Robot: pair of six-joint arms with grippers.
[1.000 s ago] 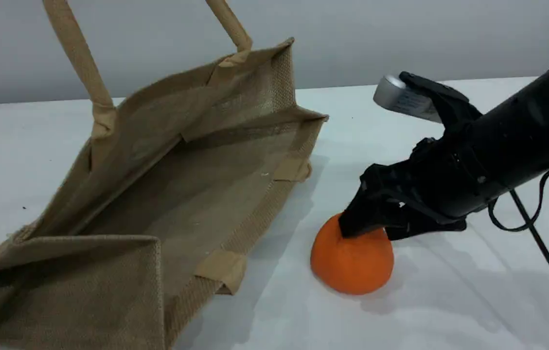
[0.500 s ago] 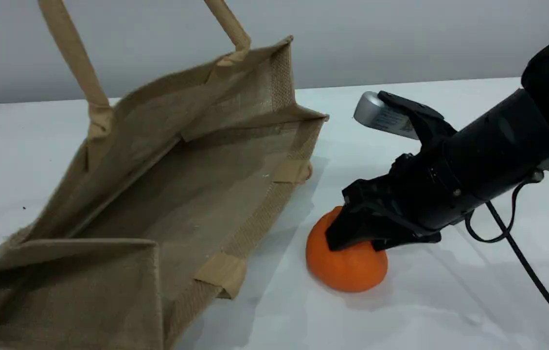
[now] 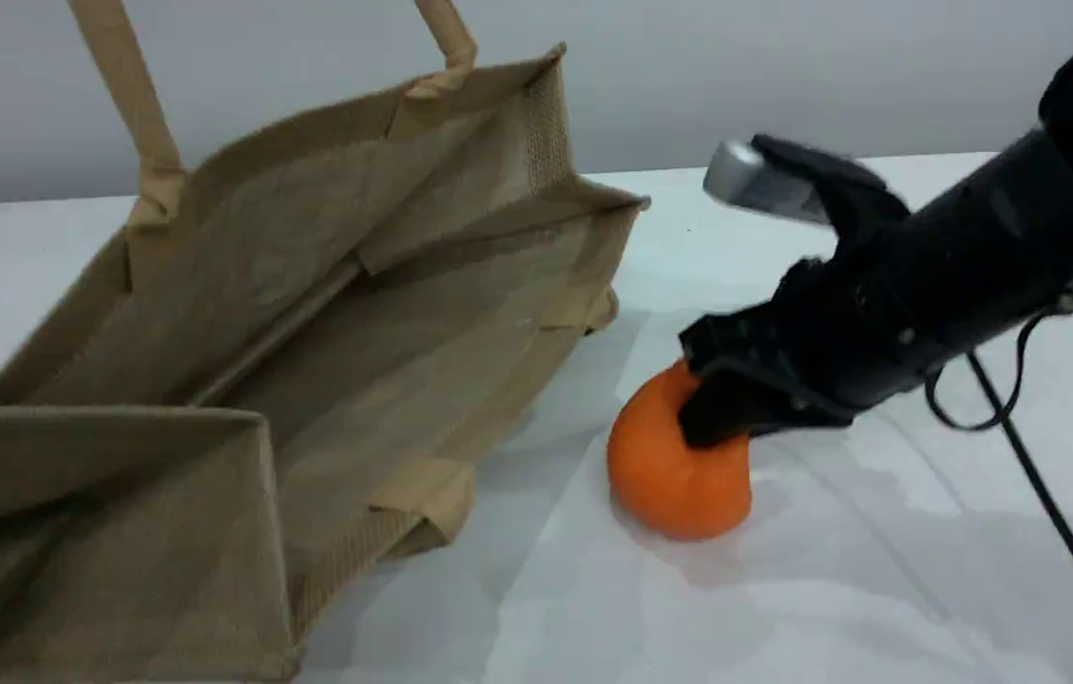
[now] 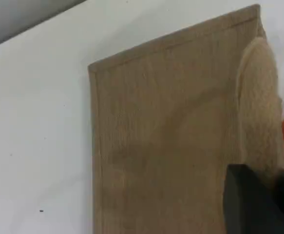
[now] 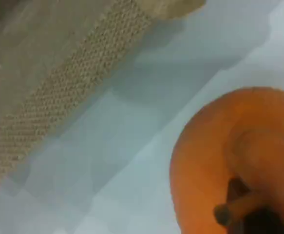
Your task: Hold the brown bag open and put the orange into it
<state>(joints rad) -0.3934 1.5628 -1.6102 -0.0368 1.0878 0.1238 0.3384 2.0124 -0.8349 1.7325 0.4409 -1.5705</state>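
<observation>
Under the right claw (image 3: 721, 418), clamped, the orange (image 3: 674, 470) sits beside the brown bag (image 3: 241, 380).

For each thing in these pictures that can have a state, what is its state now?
brown bag: mouth open, upper handle pulled up
orange: outside the bag, beside its mouth, held just above the table
right gripper: shut on the orange's top
left gripper: shut, at the bag's handle

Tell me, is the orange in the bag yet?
Not yet. Done: the brown bag already gapes open, its handle pulled up; the left pincer's fingertip sits at the handle. In hand: the right pincer has shut on the orange, which looks tilted by the table. Left: carrying it into the bag.
</observation>
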